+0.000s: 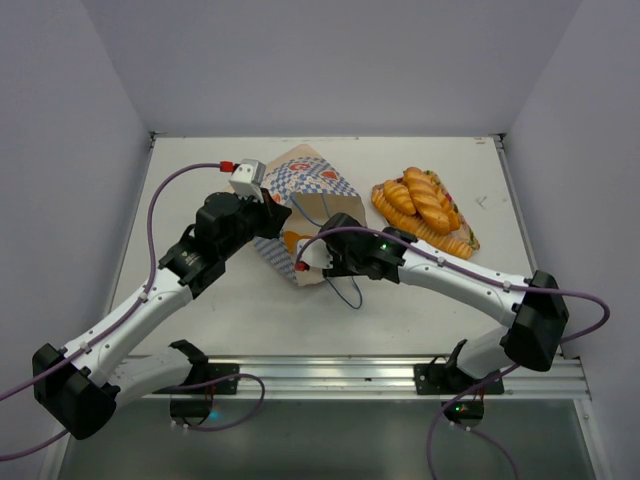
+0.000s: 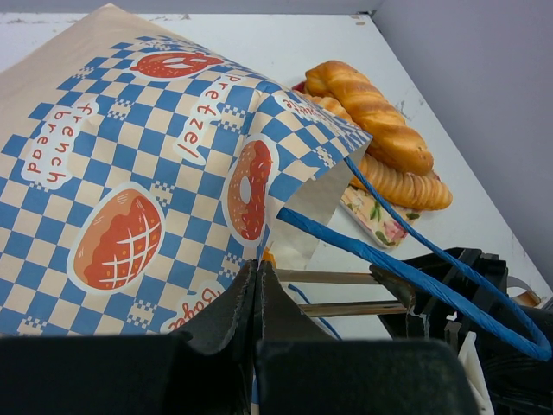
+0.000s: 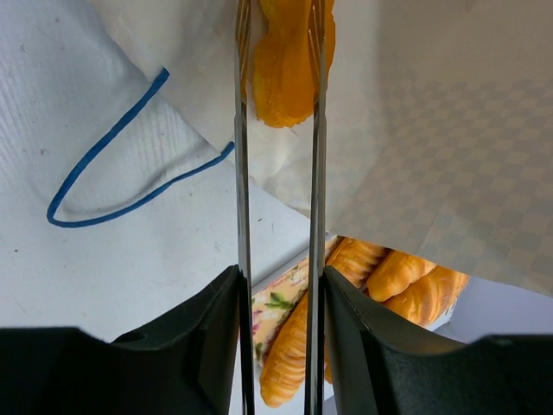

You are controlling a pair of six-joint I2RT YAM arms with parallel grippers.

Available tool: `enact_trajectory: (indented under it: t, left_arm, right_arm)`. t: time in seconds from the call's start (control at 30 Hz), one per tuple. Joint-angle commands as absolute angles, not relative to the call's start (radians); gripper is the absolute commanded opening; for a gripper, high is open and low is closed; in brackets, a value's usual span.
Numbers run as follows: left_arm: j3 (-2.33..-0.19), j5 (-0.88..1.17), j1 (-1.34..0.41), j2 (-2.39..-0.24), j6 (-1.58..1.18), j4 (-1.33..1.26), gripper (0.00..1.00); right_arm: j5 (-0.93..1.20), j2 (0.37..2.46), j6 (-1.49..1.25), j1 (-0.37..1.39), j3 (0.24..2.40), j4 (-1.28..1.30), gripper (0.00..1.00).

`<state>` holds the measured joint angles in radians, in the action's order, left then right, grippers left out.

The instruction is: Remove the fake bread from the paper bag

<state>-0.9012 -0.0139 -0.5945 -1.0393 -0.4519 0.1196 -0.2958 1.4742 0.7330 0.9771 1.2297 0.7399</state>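
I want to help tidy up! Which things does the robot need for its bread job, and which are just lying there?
For the job: paper bag; fake bread, some piled outside, one piece in the bag's mouth.
Just lying about: pink floral tray under the pile.

Soft, even light falls from above in the top view. The white tabletop point(image 1: 400, 310) is bright, nearly washed out, and the arms cast only faint, diffuse shadows. The fake bread point(image 1: 425, 200) carries small glossy highlights. In the left wrist view the paper bag point(image 2: 130, 173) is sharp, while the left end effector point(image 2: 257, 272) is a dark blur along the bottom. The right end effector point(image 3: 278, 35) looks soft-edged, and light glows through the bag's wall.
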Motion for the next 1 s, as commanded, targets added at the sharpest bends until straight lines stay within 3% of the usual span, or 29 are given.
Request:
enact_trajectory:
  t: [0.0, 0.57, 0.67, 0.8, 0.97]
  left_arm:
    - [-0.897, -0.012, -0.587, -1.020, -0.440, 0.075, 0.00]
    - [-0.913, -0.006, -0.587, -1.020, -0.456, 0.071, 0.00]
    - [-0.914, -0.009, -0.586, -1.017, -0.456, 0.074, 0.00]
    - [-0.911, -0.020, -0.586, -1.012, -0.449, 0.077, 0.00]
    - [-0.914, -0.055, -0.587, -1.020, -0.430, 0.089, 0.00]
  right_arm:
    - [-0.298, 1.428, 0.732, 0.983, 1.221, 0.718, 0.45]
    - [-0.485, 1.462, 0.808, 1.002, 1.111, 0.534, 0.44]
    - [-0.503, 1.466, 0.819, 1.005, 1.104, 0.514, 0.35]
    - [-0.496, 1.465, 0.808, 1.003, 1.118, 0.526, 0.14]
    - [-0.417, 1.418, 0.782, 1.002, 1.160, 0.581, 0.04]
